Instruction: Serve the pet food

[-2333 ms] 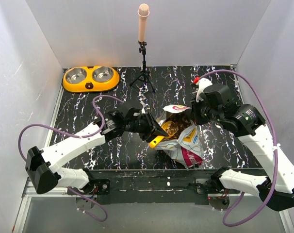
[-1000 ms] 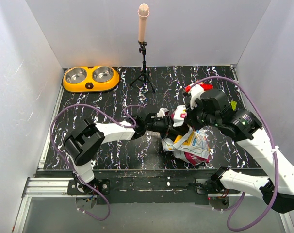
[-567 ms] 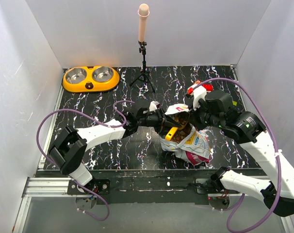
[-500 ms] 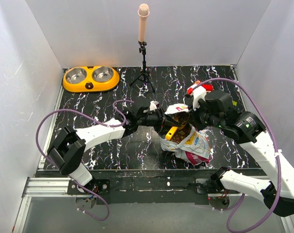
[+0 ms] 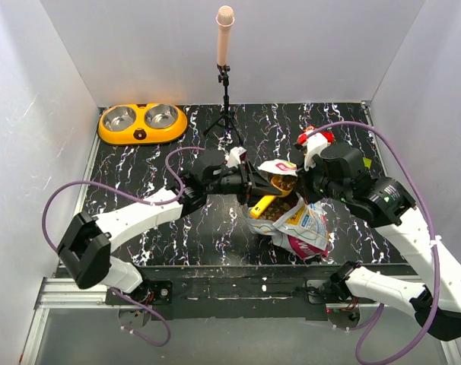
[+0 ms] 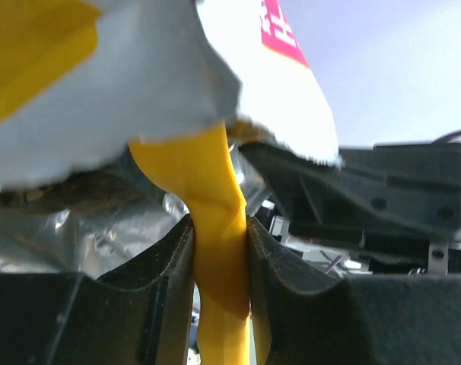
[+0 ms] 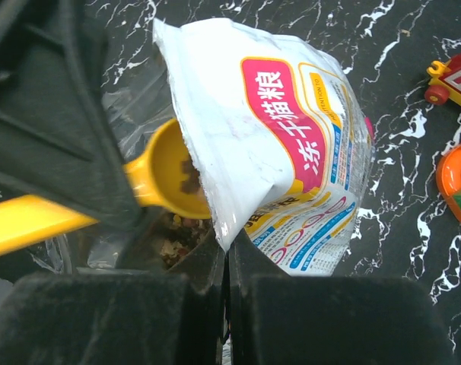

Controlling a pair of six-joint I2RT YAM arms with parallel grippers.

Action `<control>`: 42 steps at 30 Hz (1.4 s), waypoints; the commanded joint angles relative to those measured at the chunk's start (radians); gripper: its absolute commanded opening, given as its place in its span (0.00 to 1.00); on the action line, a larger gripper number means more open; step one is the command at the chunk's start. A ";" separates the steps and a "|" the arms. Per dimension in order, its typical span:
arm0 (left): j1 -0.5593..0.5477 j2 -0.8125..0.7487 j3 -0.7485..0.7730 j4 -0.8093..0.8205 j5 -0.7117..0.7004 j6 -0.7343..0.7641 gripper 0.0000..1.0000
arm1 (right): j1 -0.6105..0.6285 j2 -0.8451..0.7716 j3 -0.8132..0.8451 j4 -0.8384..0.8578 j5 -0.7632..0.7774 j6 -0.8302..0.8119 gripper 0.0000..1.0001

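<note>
The crinkly white bag [image 5: 295,222] with a magenta band stands open at the middle right. My right gripper [image 7: 228,247] is shut on its torn top edge [image 7: 291,144] and holds the mouth up. My left gripper [image 6: 219,228] is shut on the handle of the yellow-orange scoop [image 6: 217,190]. The scoop's cup [image 7: 166,171] is inside the bag mouth with a few brown pieces of pet food [image 7: 189,179] in it. More pet food [image 7: 170,245] lies deeper in the bag. In the top view the scoop [image 5: 262,204] slants down to the left from the bag mouth.
The orange double bowl [image 5: 143,135] with steel cups sits at the far left corner. A microphone on a tripod [image 5: 226,114] stands at the back centre. Small red and orange toy pieces [image 7: 453,76] lie behind the bag. White walls enclose the table.
My left arm swung its elbow about and pushed the scoop into the bag mouth; in the last half second the scoop tilted slightly. My right gripper kept hold of the bag edge.
</note>
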 commanded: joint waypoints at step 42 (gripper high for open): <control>0.021 -0.272 -0.485 0.629 0.054 0.241 0.00 | 0.006 -0.102 0.034 0.073 0.169 0.099 0.01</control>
